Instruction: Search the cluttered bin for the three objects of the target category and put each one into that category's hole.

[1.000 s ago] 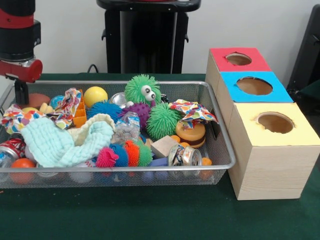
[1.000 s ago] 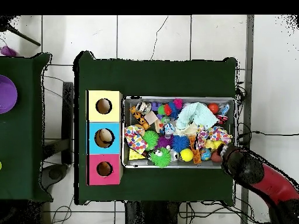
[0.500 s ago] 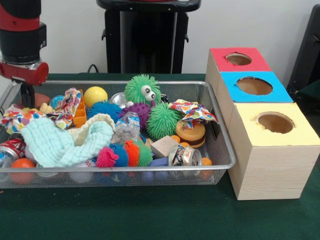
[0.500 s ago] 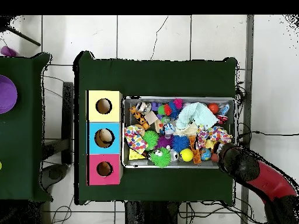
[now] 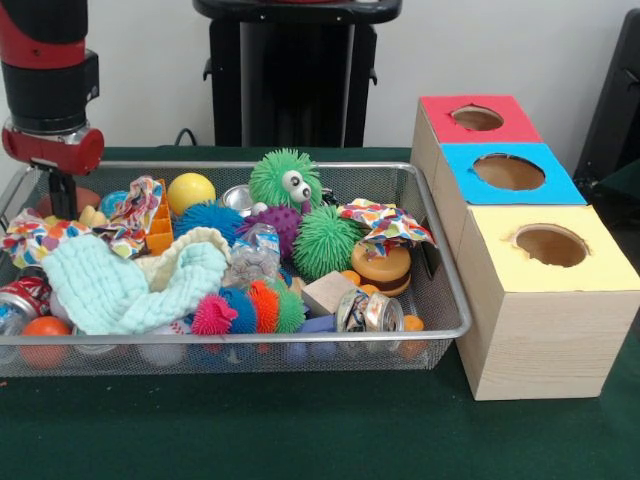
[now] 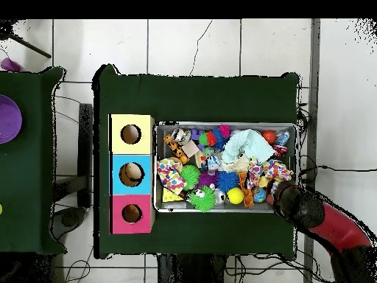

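Observation:
My gripper [image 5: 62, 198] hangs from the red and black arm over the left far corner of the wire bin [image 5: 250, 338], reaching down among the toys by a colourful cloth [image 5: 135, 208]. Its jaws are closed. In the overhead view the arm [image 6: 298, 206] covers the bin's lower right corner. The bin holds a green furry ball with eyes [image 5: 285, 178], a green spiky ball [image 5: 325, 241], purple [image 5: 280, 222] and blue [image 5: 208, 217] spiky balls, a yellow ball [image 5: 190, 191], a mint cloth [image 5: 125, 283] and crushed cans [image 5: 368, 310]. To the right stand the red [image 5: 445, 125], blue [image 5: 460, 180] and yellow [image 5: 600, 262] boxes with holes.
A burger toy [image 5: 380, 267], a wooden block [image 5: 327, 292] and a second colourful cloth [image 5: 385, 222] lie near the bin's right end. A black pedestal [image 5: 295, 80] rises behind the bin. In the overhead view a second green table with a purple dish [image 6: 9, 118] stands at the left.
The arm has shifted a little to the right in the front view, further over the bin's corner. The toys and boxes have not moved.

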Tool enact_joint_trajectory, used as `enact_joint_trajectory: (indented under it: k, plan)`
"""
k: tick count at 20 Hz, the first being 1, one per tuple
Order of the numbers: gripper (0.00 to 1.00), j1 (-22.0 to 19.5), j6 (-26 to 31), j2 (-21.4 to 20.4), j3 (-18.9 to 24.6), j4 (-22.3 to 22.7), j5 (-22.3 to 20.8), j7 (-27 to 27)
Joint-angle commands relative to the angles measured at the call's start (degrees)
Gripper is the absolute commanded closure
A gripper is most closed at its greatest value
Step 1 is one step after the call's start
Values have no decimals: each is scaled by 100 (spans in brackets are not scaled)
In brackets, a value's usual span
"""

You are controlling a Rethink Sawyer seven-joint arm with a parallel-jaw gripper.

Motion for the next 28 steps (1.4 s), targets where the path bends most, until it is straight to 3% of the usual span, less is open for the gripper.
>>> enact_joint_trajectory:
  k: [1,13,24,25,28]
  plan:
    - [100,101,-130,163,510,196,291,914]
    - [100,230,-244,-82,357,679,481,1145]
    - [100,196,-484,7,418,681,559,1113]
    - [0,187,-647,18,412,691,521,1113]
    - [0,243,-774,-42,364,721,454,1119]
